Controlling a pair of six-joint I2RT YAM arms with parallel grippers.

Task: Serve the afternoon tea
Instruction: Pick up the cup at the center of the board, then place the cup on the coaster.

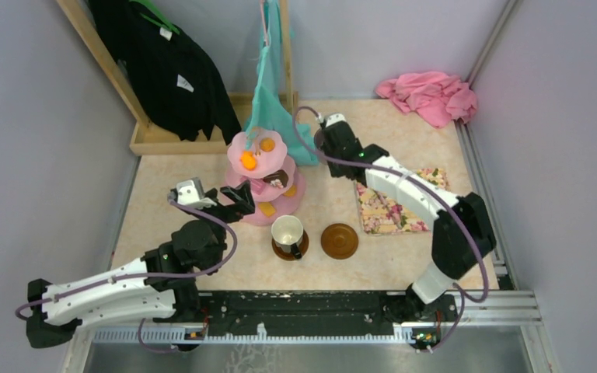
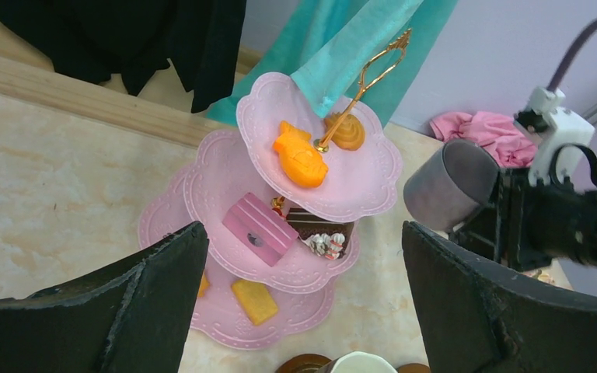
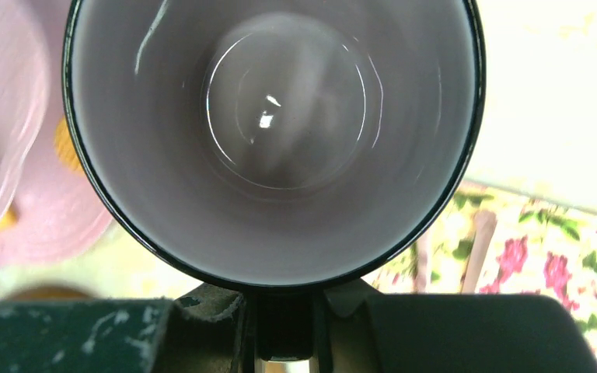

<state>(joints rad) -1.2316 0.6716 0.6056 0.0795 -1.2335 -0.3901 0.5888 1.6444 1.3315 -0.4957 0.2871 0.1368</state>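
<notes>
- The right claw (image 3: 284, 322) is clenched on the grey mug (image 2: 445, 185), apparently at its handle. In the right wrist view we look straight into the mug's mouth, so its long axis runs along the claw's line of sight.
- The mug appears lifted off the table (image 1: 404, 124). It sits at upper centre of the top view, just right of the pink stand (image 2: 373, 183).
- The empty brown disc (image 1: 340, 240) lies below the right claw in that frame, toward the arm bases. We judge it to be the mug's destination, and this offset governs the coming move.
- The white mug (image 1: 287, 231) stands on the second brown disc (image 1: 280, 252), just left of the empty one.
- The left claw (image 1: 241, 200) is released and holds nothing, at the stand's lower left. We judge the right arm to be the one to act.
</notes>
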